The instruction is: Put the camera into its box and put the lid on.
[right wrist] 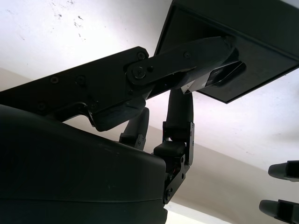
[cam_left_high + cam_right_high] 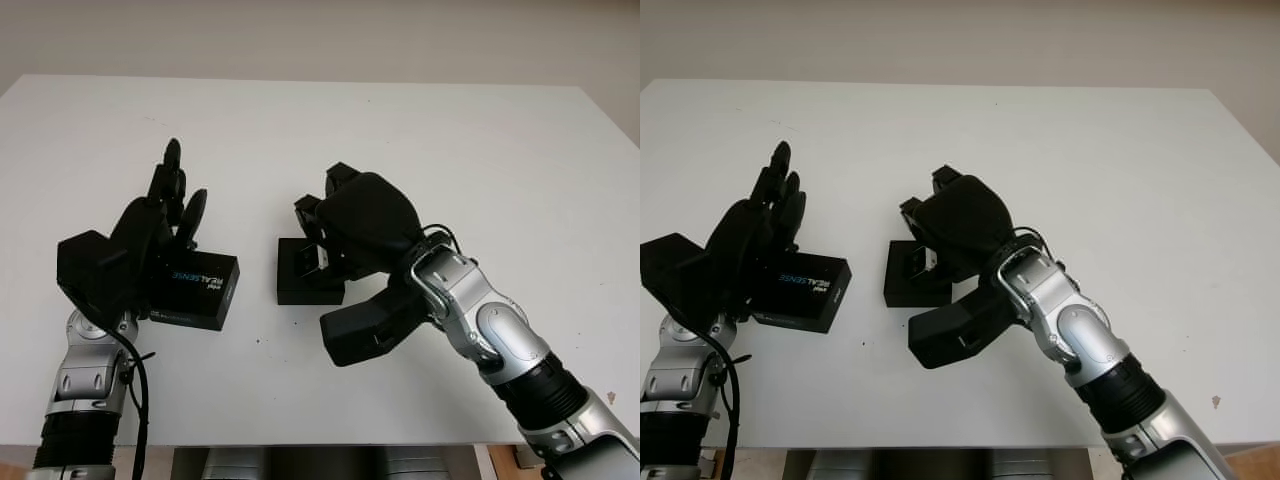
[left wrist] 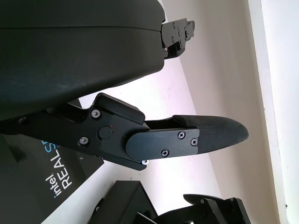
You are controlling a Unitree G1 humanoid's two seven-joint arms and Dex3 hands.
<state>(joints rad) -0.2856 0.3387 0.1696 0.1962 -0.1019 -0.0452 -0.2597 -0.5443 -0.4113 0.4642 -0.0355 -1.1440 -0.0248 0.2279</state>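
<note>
Camera (image 1: 212, 78) half-hidden under right hand (image 2: 345, 235)

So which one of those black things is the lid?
On the white table lie two flat black pieces, side by side. The lid is the one under the open left hand; it alone bears white "REALSENSE" lettering, while the box under the right hand is unprinted.

White table (image 2: 480, 150), plain and bare of pattern. Black lid (image 2: 195, 290) with pale lettering, black box (image 2: 300, 275). Both hands black, forearms silver-grey.
</note>
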